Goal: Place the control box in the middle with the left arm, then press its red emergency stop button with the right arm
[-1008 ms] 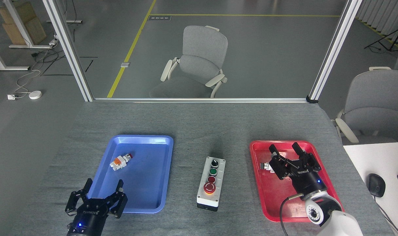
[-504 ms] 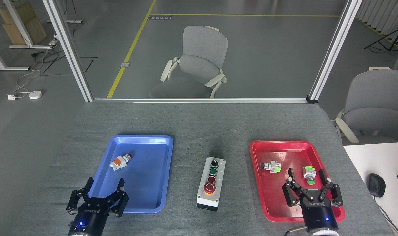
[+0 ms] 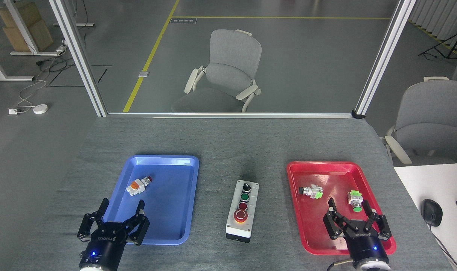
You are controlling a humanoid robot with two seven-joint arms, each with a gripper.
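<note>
Arms are cut off by the bottom edge. Left gripper (image 3: 121, 210) is spread wide, empty, over the blue tray (image 3: 159, 161) corner. Control box (image 3: 242, 215) sits on bare felt between trays, clear all round. Right gripper (image 3: 349, 210) is splayed, empty, over the red tray (image 3: 326, 165); 2 small parts beyond are clearly visible.

You've got two matching black grippers on screen. Left gripper (image 3: 121, 208): black linkage fingers, white lettering across the palm block, cylindrical black wrist body with a small blue light, pale ring at the frame's bottom edge. Right gripper (image 3: 350, 209): same black linkage build, white lettering, blue light on the wrist body, silver-white collar below it, black cable looping off at lower left.
</note>
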